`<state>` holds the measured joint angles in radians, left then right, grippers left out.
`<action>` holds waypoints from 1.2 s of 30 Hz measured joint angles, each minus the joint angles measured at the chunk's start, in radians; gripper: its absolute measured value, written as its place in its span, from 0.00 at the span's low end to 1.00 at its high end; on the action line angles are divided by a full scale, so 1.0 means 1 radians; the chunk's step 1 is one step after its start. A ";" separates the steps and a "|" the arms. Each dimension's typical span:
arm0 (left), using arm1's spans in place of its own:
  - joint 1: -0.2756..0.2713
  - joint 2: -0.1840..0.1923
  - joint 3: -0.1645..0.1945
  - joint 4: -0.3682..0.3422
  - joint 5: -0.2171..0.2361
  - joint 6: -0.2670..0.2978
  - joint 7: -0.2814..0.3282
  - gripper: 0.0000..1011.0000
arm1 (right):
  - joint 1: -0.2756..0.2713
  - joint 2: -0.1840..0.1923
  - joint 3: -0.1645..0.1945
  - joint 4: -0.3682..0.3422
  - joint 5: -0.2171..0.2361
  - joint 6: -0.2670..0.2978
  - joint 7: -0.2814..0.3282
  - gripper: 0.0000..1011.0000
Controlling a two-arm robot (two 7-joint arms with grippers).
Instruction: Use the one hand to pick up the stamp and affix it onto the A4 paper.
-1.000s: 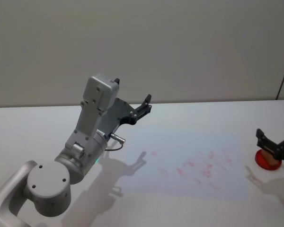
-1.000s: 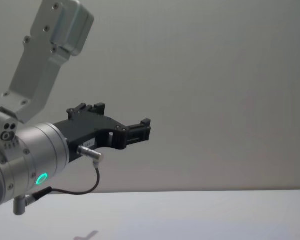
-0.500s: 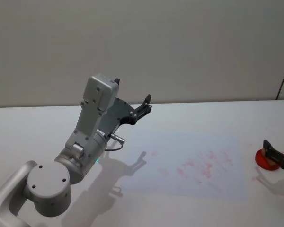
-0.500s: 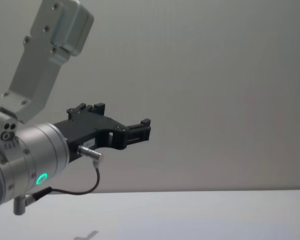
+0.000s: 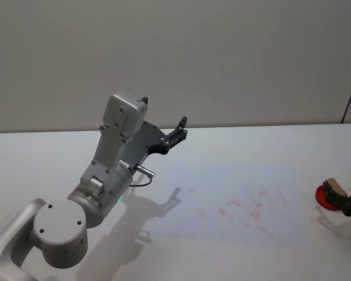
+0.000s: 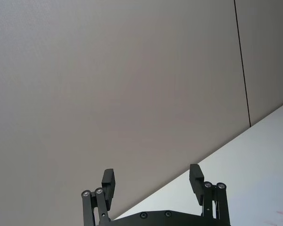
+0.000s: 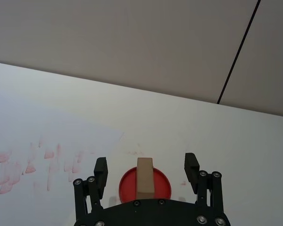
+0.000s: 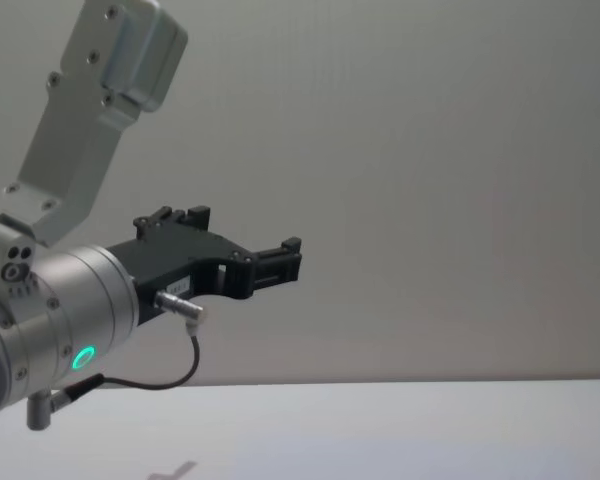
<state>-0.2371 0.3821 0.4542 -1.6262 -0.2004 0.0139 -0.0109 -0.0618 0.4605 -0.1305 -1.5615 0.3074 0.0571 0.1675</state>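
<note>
- The white table (image 5: 234, 146) is the biggest thing here. Everything sits on it.
- The left arm (image 5: 114, 158) is big and grey. It is held up on the robot's left side, well away from the work. The left gripper (image 6: 152, 181) points at the wall with its two fingers spread apart and nothing between them. It looks parked.
- The A4 paper (image 5: 222, 181) lies flat in the middle of the table. It has many red marks (image 5: 251, 208) on it, mostly on the half nearer the stamp.
- The right gripper (image 7: 146, 162) is low over the table at the robot's far right. Its two black fingers (image 7: 101, 172) are spread wide, one on each side of the stamp, and they do not touch it.
- The round red ink pad (image 7: 162, 186) lies just beside the right edge of the paper.
- The stamp (image 7: 145, 181) is the smallest thing. It is a little tan wood block that stands on the red ink pad, in the middle of the gap between the fingers.
- The stamp is probably light and hard, so a squeeze should not squash or break it.
- Its flat sides look smooth, so it could slip or tip if the hold is loose or crooked.
- I think the best place to hold it is on the two flat sides that face the fingers, near the middle of the block.
- The bottom is probably inky, so the fingers should stay above it.
</note>
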 joint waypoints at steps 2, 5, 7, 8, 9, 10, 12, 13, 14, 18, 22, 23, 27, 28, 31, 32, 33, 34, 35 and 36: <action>0.000 0.000 0.000 0.000 0.000 0.000 0.000 0.99 | 0.007 -0.005 -0.003 0.011 -0.002 0.003 0.001 0.99; 0.000 0.000 0.000 0.000 0.000 0.000 0.000 0.99 | 0.015 -0.012 -0.007 0.027 -0.003 0.007 0.002 0.99; 0.000 0.000 0.000 0.000 0.000 0.000 0.000 0.99 | 0.021 -0.018 -0.009 0.037 -0.004 0.011 0.002 0.99; 0.000 0.000 0.000 0.000 0.000 0.000 0.000 0.99 | 0.023 -0.019 -0.010 0.040 -0.005 0.012 0.002 0.99; 0.000 0.000 0.000 0.000 0.000 0.000 0.000 0.99 | 0.025 -0.021 -0.011 0.043 -0.005 0.013 0.002 0.99; 0.000 0.000 0.000 0.000 0.000 0.000 0.000 0.99 | 0.028 -0.024 -0.012 0.048 -0.005 0.016 0.002 0.99; 0.000 0.000 0.000 0.000 0.000 0.000 0.000 0.99 | 0.032 -0.027 -0.015 0.054 -0.005 0.019 0.002 0.99; 0.000 0.000 0.000 0.000 0.000 0.000 0.000 0.99 | 0.034 -0.029 -0.015 0.057 -0.005 0.020 0.002 0.99; 0.000 0.000 0.000 0.000 0.000 0.000 0.000 0.99 | 0.035 -0.030 -0.016 0.060 -0.005 0.021 0.001 0.99; 0.000 0.000 0.000 0.000 0.000 0.000 0.000 0.99 | 0.043 -0.039 -0.020 0.072 -0.005 0.031 -0.001 0.99; 0.000 0.000 0.000 0.000 0.000 0.000 0.000 0.99 | 0.054 -0.049 -0.025 0.086 -0.005 0.045 -0.004 0.99; 0.000 0.000 0.000 0.000 0.000 0.000 0.000 0.99 | 0.056 -0.050 -0.026 0.088 -0.005 0.048 -0.005 0.99; 0.000 0.000 0.000 0.000 0.000 0.000 0.000 0.99 | 0.066 -0.058 -0.029 0.100 -0.006 0.058 -0.011 0.99; 0.000 0.000 0.000 0.000 0.000 0.000 0.000 0.99 | 0.067 -0.059 -0.029 0.101 -0.007 0.059 -0.012 0.99; 0.000 0.000 0.000 0.000 0.000 0.000 0.000 0.99 | 0.072 -0.063 -0.031 0.107 -0.009 0.065 -0.017 0.99; 0.000 0.000 0.000 0.000 0.000 0.000 0.000 0.99 | 0.074 -0.064 -0.031 0.109 -0.010 0.066 -0.018 0.99; 0.000 0.000 0.000 0.000 0.000 0.000 0.000 0.99 | 0.075 -0.065 -0.031 0.110 -0.010 0.067 -0.019 0.99; 0.000 0.000 0.000 0.000 0.000 0.000 0.000 0.99 | 0.078 -0.067 -0.032 0.113 -0.012 0.070 -0.022 0.99; 0.000 0.000 0.000 0.000 0.000 0.000 0.000 0.99 | 0.079 -0.068 -0.033 0.115 -0.013 0.071 -0.023 0.99; 0.000 0.000 0.000 0.000 0.000 0.000 0.000 0.99 | 0.081 -0.069 -0.033 0.116 -0.013 0.072 -0.024 0.99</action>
<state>-0.2371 0.3821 0.4542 -1.6262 -0.2004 0.0139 -0.0109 0.0188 0.3913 -0.1634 -1.4456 0.2941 0.1295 0.1431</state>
